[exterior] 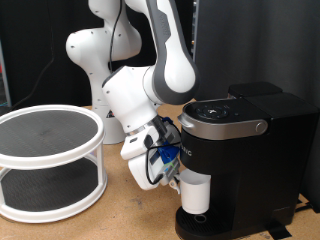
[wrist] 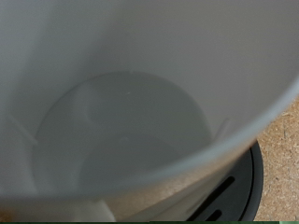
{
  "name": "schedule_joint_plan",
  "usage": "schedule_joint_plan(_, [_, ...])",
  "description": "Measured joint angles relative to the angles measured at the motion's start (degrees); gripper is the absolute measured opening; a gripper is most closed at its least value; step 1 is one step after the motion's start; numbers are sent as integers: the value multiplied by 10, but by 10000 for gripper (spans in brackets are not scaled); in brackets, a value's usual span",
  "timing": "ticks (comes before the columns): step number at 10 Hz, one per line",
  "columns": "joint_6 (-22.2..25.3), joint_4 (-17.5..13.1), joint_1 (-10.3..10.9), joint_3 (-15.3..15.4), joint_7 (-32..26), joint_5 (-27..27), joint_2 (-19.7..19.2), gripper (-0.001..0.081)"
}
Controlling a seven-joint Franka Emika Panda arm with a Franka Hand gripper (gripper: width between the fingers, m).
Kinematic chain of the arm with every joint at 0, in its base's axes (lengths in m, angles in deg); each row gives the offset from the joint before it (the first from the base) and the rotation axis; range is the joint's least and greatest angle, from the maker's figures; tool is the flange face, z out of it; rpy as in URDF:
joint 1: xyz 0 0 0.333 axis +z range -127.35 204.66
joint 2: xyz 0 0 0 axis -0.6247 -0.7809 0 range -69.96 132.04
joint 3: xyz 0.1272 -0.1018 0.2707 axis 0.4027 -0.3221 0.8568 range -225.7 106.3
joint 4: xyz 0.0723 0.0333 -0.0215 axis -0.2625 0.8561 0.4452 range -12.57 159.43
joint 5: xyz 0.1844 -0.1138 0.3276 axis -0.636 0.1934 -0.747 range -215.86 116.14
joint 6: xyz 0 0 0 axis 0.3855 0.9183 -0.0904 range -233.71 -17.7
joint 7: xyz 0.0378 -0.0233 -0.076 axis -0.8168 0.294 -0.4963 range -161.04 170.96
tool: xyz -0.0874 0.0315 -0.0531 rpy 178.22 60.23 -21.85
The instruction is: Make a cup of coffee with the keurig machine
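Keurig machine [exterior: 240, 150] is the biggest thing here: matte black, on the wooden table [exterior: 110, 222] at the exterior view's right edge, lid down, silver-grey handle band across the front.

Two-tier round white rack [exterior: 48, 160] with dark mesh shelves sits at the table's edge on the exterior view's left, well apart from the machine. Nothing visible on it.

White arm comes down from the exterior view's top, wrist bent in toward the machine's front.

The cup [exterior: 194, 192] is upright on the machine's round drip base [wrist: 245, 191], under the brew head, long axis vertical. Wrist view is almost all cup interior [wrist: 131, 121]: white wall, bare bottom, no liquid. A slice of the black drip base and some tabletop show past the rim.

Gripper [exterior: 172, 168] is right at the cup's side, the side facing the exterior view's left, touching or nearly so. Cup lies from the gripper toward the exterior view's right, slightly lower.

Finger state: cannot tell. Cabling and the wrist body hide the fingers in the exterior view, and none show in the wrist view. Can't confirm a grip on the cup.
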Motion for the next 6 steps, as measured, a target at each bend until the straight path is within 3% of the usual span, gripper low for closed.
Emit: schedule_joint_plan(6, [-8, -10, 0, 2, 0, -1, -8, 70])
